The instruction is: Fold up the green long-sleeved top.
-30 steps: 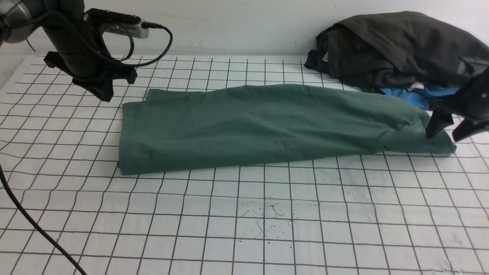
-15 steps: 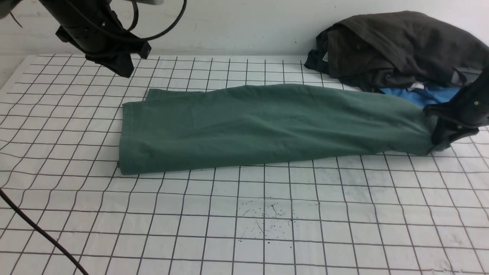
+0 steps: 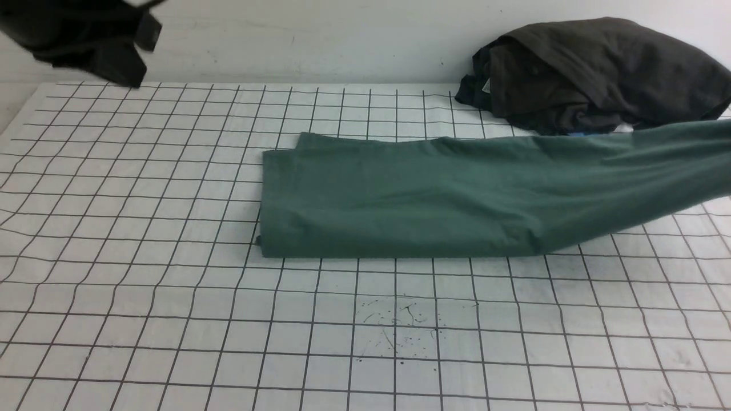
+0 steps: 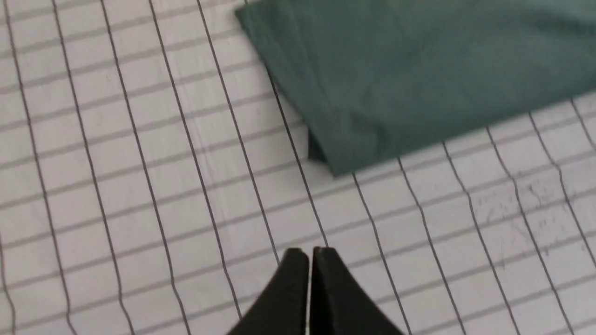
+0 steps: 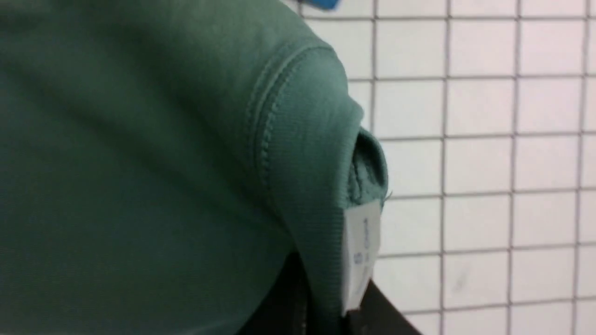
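I had the right claw [image 5: 326,309] clamped on the collar of the green top [image 3: 434,194], with the white label [image 5: 363,246] beside its tips. That end looked lifted; the rest lay on the gridded table [image 3: 171,319]. The left claw [image 4: 309,260] was shut and empty, the hem corner ahead of it and apart. I judged this to be mid crosswise fold. Next move: carry the collar over to the hem, keeping the edges matched.

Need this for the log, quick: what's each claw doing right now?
Left claw: shut, holding nothing.
Right claw: shut on the green long-sleeved top, at its neckband.
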Action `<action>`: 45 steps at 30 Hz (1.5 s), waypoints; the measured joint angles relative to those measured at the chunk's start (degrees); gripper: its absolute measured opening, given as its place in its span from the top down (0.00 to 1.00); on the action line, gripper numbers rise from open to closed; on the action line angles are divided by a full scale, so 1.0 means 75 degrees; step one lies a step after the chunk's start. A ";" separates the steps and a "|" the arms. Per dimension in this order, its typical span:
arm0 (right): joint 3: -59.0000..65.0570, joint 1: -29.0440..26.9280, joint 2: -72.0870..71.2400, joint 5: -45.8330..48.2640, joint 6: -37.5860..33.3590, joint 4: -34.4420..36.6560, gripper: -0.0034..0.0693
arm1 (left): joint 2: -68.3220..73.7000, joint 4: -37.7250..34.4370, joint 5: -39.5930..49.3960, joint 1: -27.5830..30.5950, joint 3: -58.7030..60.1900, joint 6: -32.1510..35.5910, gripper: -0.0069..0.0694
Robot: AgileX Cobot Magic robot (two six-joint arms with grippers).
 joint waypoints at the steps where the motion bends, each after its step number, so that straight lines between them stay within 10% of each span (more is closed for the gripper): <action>1: 0.0052 -0.0023 -0.0216 0.0025 0.0006 -0.0063 0.91 | -0.0358 0.0039 0.0019 0.0000 0.0516 0.0007 0.92; 7: 0.0079 0.0751 -0.1254 0.0012 -0.0200 0.0174 0.91 | -0.2186 0.0117 -0.0227 0.0007 0.2484 -0.0028 0.92; 22: -0.0837 0.6267 0.1148 -0.2929 0.0414 0.1129 0.91 | -0.4623 0.0125 -0.1806 0.0007 0.5998 -0.0702 0.92; 27: -0.1917 0.6636 0.2491 -0.2969 0.0891 0.1304 0.88 | -0.4623 0.0125 -0.1853 0.0007 0.6349 -0.0731 0.92; 37: -0.3886 0.6642 0.2869 -0.1910 0.1030 0.0945 0.44 | -0.4623 0.0161 -0.2408 0.0007 0.6579 -0.0667 0.92; 45: -0.3659 0.6643 0.3214 -0.1772 0.1567 0.1026 0.68 | -0.4623 0.0154 -0.3165 0.0007 0.6579 -0.0635 0.92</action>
